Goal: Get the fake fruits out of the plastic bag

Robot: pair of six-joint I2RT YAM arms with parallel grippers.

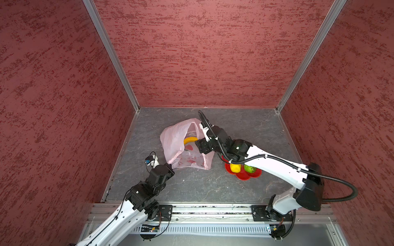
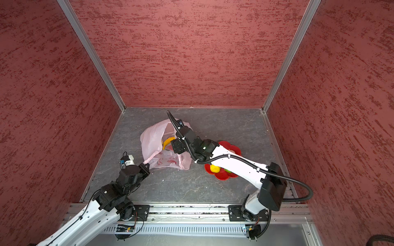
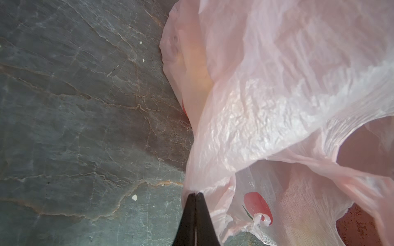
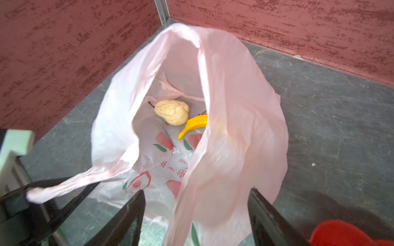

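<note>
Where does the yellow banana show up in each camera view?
Both top views: banana in the open mouth of the plastic bag.
Left wrist: not visible, only bag film.
Right wrist: banana inside the bag, beside a beige fruit.
Shared landmark: the pink bag.

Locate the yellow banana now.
The banana lies in the plastic bag beside the beige fruit (right wrist view); in both top views, left of the red plate.

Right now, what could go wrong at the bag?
A fold of the plastic bag hangs between the open right fingers; closing may catch plastic, not fruit. The banana lies half under that fold, so reaching it may be hard. The left fingers pinch only a thin strip of the bag; it might slip.
</note>
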